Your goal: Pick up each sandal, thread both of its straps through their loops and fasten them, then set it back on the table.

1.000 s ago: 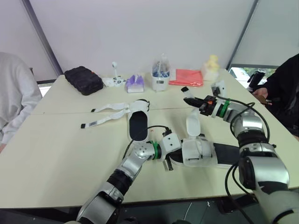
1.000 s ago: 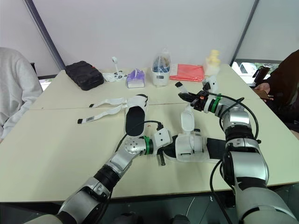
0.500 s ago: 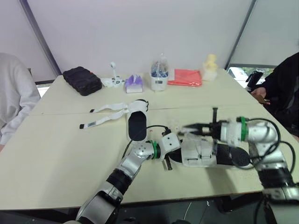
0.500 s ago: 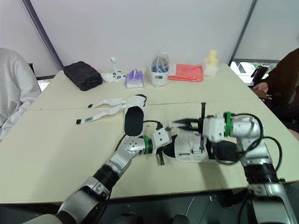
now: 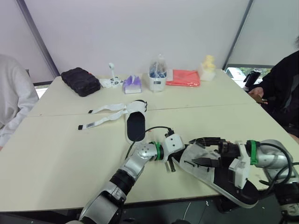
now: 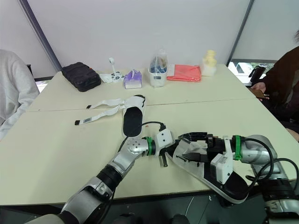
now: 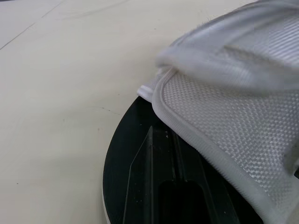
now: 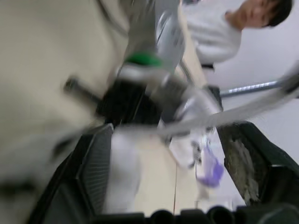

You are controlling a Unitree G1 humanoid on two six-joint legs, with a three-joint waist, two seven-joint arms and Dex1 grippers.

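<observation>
The near sandal [image 5: 223,183], with a black sole and a white mesh upper, lies at an angle, its heel at the table's front edge. My left gripper [image 5: 171,164] is shut, its fingers [image 7: 145,177] flat on the black footbed at the toe, beside the white upper [image 7: 233,107]. My right gripper [image 5: 202,151] is open, one finger above and one beside the white upper, and its fingers [image 8: 96,172] stand wide apart in the right wrist view. The second sandal [image 5: 136,122] lies farther back, its two white straps [image 5: 103,116] spread loose to the left.
Along the back of the table [image 5: 56,154] are a black pouch [image 5: 83,80], a purple tissue pack [image 5: 132,84], a clear container [image 5: 158,76], a red cloth [image 5: 184,77] and a yellow object [image 5: 208,67]. A person in grey [image 5: 13,102] sits left, a person in black [image 5: 280,91] right.
My right gripper swung toward me from behind the near sandal to its upper and opened. The near sandal has turned, its heel now toward the front edge. The camera shifted slightly.
</observation>
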